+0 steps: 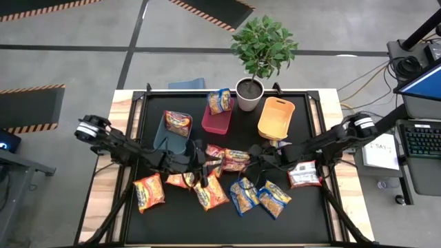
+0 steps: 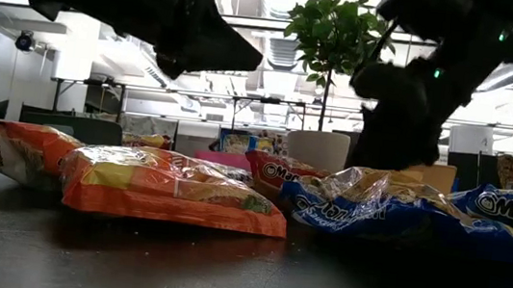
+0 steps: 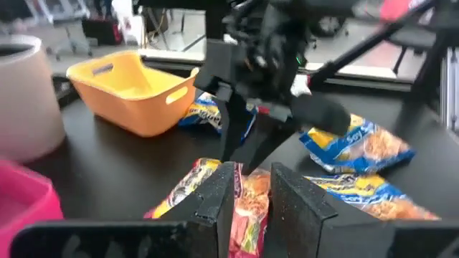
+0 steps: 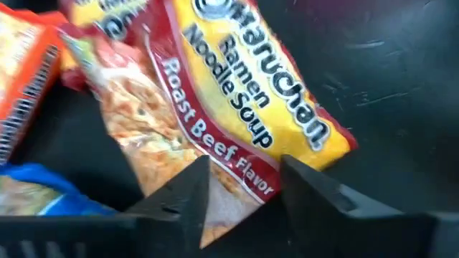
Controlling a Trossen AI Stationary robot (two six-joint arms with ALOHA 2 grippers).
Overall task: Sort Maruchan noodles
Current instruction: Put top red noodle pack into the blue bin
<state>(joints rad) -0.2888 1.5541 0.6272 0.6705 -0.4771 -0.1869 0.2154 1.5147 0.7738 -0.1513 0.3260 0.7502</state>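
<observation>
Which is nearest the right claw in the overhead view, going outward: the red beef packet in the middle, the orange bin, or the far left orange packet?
From the right claw:
1. Red beef packet, right beside the claw at the table's middle.
2. Orange bin, toward the back by the plant pot.
3. Far left orange packet, at the front left, well beyond the left claw.

Three bins sit on the worktop: one teal bin (image 1: 164, 135), one red bin (image 1: 216, 122), one orange bin (image 1: 275, 117). One potted plant (image 1: 262, 48). Ramen packets (image 1: 149, 191): I count ten for certain, and two robot arms (image 1: 124, 146).
</observation>
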